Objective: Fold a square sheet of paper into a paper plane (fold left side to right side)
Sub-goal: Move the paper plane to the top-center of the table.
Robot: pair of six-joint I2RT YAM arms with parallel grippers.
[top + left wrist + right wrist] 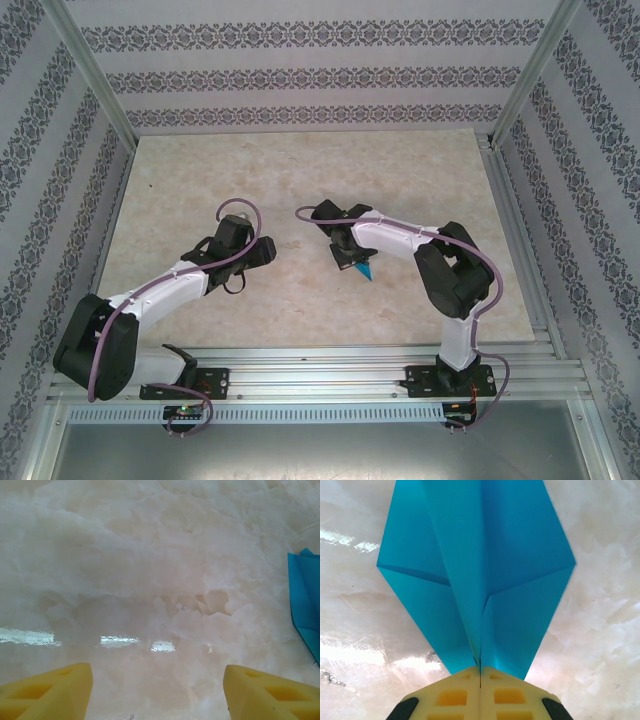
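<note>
While right gripper (480,674) pinches paper plane (480,570) edge, left gripper (157,680) apart.

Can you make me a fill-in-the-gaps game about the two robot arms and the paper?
1. The folded paper is the colour ____.
2. The right gripper is ____ on the narrow end of the paper.
3. The left gripper is open and holds ____.
4. In the left wrist view, the paper lies at the ____ edge of the picture.

Missing words: blue; shut; nothing; right.
</note>
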